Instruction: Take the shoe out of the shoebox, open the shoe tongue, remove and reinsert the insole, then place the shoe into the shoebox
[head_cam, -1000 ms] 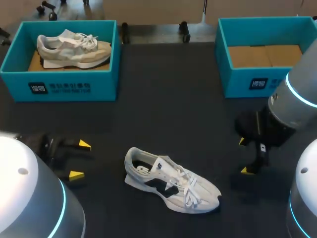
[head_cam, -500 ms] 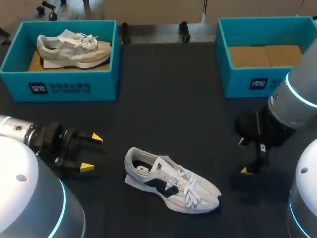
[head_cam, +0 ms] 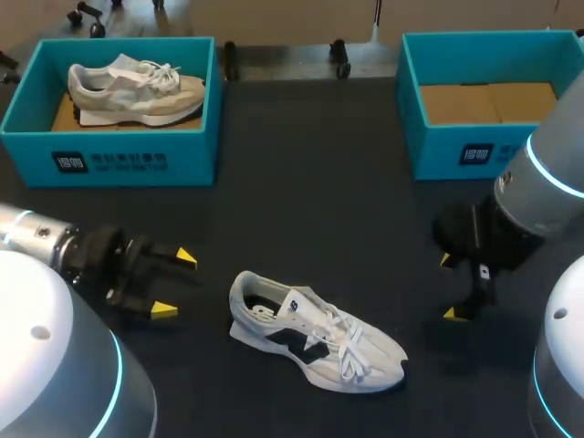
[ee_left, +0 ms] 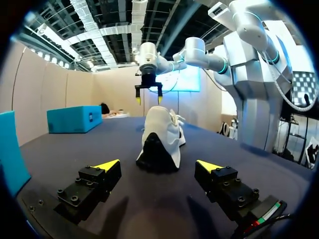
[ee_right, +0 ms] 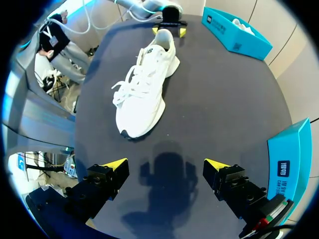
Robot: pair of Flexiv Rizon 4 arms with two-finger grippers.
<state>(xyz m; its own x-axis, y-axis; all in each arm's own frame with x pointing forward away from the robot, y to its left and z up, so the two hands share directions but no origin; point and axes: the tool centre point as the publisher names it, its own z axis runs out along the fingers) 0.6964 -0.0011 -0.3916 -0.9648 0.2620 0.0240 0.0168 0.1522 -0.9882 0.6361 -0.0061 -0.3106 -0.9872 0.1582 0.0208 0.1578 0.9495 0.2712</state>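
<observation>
Jaws of the left arm [head_cam: 91, 260], open, have crept closer to the heel of the white shoe [head_cam: 315, 336] on the desk [head_cam: 301, 182]; right jaws stay open past its toe; teal shoebox [head_cam: 456, 155] stands well behind.

A dark grey, matte table [head_cam: 310, 182] fills the scene, evenly lit, with soft shadows on its surface.
</observation>
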